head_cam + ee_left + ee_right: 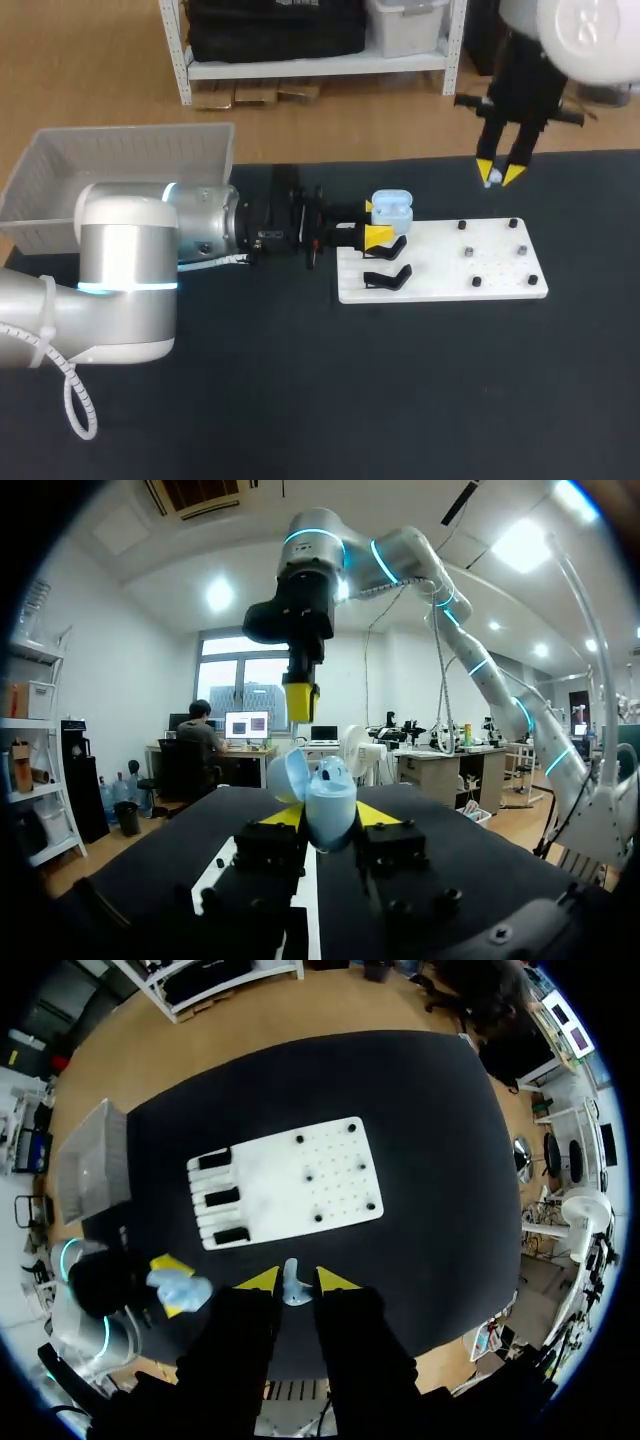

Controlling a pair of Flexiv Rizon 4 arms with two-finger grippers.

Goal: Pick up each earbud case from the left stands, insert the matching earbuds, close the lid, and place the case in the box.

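Worktop: black, carrying a white board with black stands at the end under the left gripper and small pegs across the rest.

Left gripper: clenched on the light-blue earbud case, lid open, held well above the stands.

Right gripper: raised and pointing down, pinching a small white earbud between its tips. Its lie is too small to tell.

Key relation: the case sits off to the right gripper's left and below it, well apart. The right arm likely does the travelling.

Path: only the pegs lie beneath, and nothing stands between.

Box: behind the left arm, far from both grippers.
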